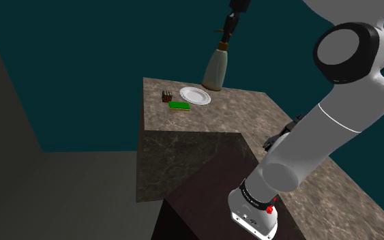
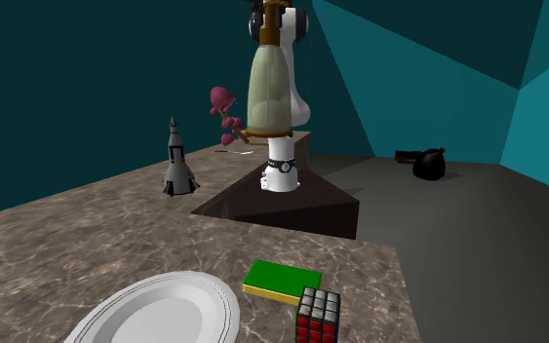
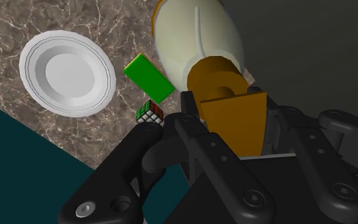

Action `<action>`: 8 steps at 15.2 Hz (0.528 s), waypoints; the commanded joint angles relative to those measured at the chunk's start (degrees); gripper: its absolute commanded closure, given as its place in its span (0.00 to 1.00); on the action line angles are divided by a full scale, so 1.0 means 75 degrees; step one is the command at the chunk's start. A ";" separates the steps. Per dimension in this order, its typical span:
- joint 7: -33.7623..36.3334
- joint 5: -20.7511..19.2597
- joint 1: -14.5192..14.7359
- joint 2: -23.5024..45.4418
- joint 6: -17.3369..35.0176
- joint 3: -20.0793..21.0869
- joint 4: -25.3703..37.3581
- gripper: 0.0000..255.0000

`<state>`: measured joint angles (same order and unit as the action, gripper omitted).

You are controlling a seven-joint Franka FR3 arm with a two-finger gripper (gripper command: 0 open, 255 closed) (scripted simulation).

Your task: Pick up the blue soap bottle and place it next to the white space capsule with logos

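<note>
Soap bottle (image 2: pixel 267 88): pale cream body, amber pump top, amber band at the base, no blue on it. It hangs upright in the air over the brown marbled stone counter (image 2: pixel 87 234), base clear of the surface.

The all-black gripper (image 3: pixel 231 118) is clamped on the pump top from above. In the wrist view the black fingers (image 3: pixel 187 114) press against the amber collar.

On the counter beyond the bottle in that view lie a flat green block (image 3: pixel 149 76) and, just beside it, a small colour-tiled puzzle cube (image 3: pixel 149 113). A round white plate (image 3: pixel 67 73) sits near both.

A grey-white rocket-shaped space model (image 2: pixel 175 161) stands upright on the counter, toward the second exterior view's left, well apart from the bottle. A pink-flowered plant (image 2: pixel 225 112) shows between the two.

The dark brown stand (image 2: pixel 282 205) adjoins the counter. A black kettle (image 2: pixel 428 164) sits on the grey floor, far right.
</note>
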<state>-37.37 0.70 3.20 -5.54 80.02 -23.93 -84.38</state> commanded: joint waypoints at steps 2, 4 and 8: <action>-0.0066 0.0099 -0.0028 0.0241 -0.0396 -0.0057 0.0616 1.00; -0.0104 0.0167 -0.0052 0.0398 -0.0655 -0.0093 0.1015 1.00; -0.0196 0.0339 -0.0127 0.0771 -0.1209 -0.0184 0.1902 1.00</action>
<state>-38.74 3.01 2.35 -0.23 71.86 -25.20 -71.46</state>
